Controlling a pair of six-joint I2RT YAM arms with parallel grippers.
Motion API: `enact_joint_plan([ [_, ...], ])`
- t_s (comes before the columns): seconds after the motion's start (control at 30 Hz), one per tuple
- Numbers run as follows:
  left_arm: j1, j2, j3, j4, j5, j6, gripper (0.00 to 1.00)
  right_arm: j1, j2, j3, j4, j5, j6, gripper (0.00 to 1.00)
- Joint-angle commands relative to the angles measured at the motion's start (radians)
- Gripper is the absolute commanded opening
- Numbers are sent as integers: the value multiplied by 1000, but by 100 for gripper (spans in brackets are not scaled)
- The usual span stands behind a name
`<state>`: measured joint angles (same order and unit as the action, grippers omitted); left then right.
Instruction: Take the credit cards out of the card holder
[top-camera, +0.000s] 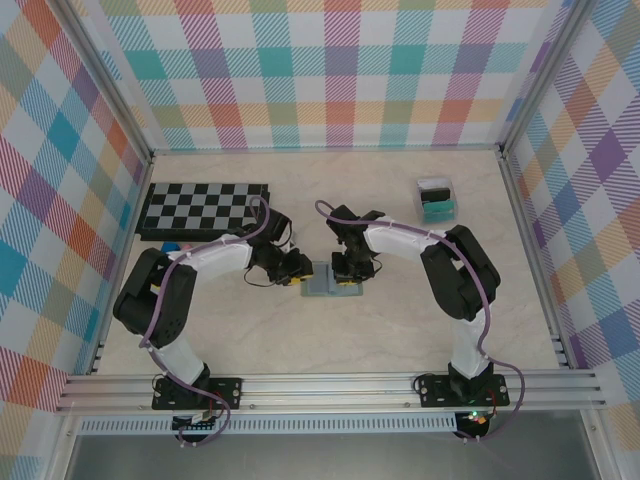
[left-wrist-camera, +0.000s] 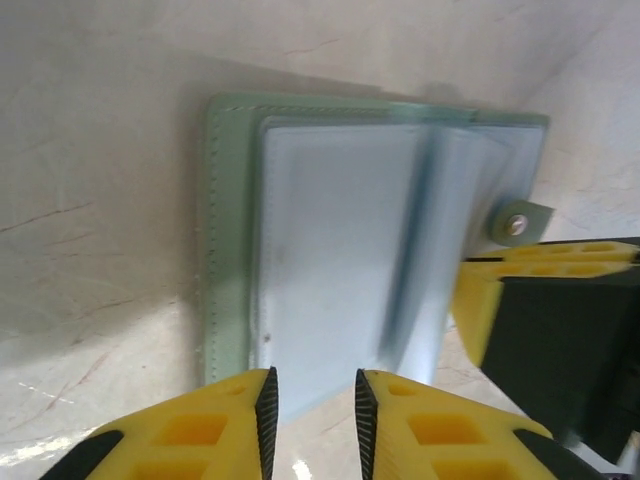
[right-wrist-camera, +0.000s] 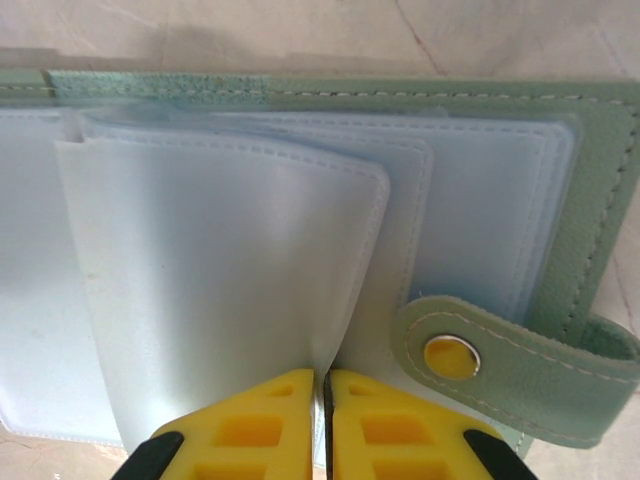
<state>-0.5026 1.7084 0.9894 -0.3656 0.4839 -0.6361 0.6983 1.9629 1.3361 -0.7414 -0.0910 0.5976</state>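
- While the card holder (top-camera: 322, 282) lies spread open and flat on the table (top-camera: 400, 330), between the two arm tips and a little nearer than the table's middle, your grippers meet it from opposite sides.
- Your left gripper (top-camera: 298, 272) sits at the holder's left edge; your right gripper (top-camera: 348, 283) is over its right half.
- In the left wrist view, your left gripper (left-wrist-camera: 311, 420) has its jaws a narrow way apart. The near edge of the holder's pale blue pocket page (left-wrist-camera: 330, 270) reaches into the gap, but the fingers (left-wrist-camera: 200, 425) are not pressed on it, so you hold nothing there.
- In that same view the sage-green cover frames the pocket page on its left and top, and the tab clasp (left-wrist-camera: 520, 222) pokes out at the right, just above your other gripper's yellow finger.
- In the right wrist view, your right gripper (right-wrist-camera: 323, 420) is closed almost fully, pinching the lower edge of one frosted sleeve leaf (right-wrist-camera: 220, 290). That leaf is lifted and bowed up off the pockets beneath it.
- Beside the pinch, to the right, the tab clasp (right-wrist-camera: 452, 357) curls back over the pockets with its metal snap facing up.
- What the pockets hold is too clouded by the plastic for you to tell.
- Well apart from the holder, a chessboard (top-camera: 205, 208) lies at the far left and a clear box (top-camera: 436, 199) with teal and black contents at the far right.
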Motion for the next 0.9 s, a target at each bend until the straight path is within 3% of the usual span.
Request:
enact_joint_plan([
  [0.0, -9, 36, 30, -32, -10, -2, 27, 9, 33, -17, 8, -19, 16, 11],
  [0.33, -13, 64, 34, -15, 11, -10, 18, 8, 33, -16, 8, -20, 15, 11],
  [0.57, -17, 82, 26, 13, 22, -26, 17, 9, 33, -15, 8, -19, 14, 11],
  [0.87, -25, 84, 24, -4, -64, -47, 18, 9, 31, -16, 4, -15, 14, 11],
])
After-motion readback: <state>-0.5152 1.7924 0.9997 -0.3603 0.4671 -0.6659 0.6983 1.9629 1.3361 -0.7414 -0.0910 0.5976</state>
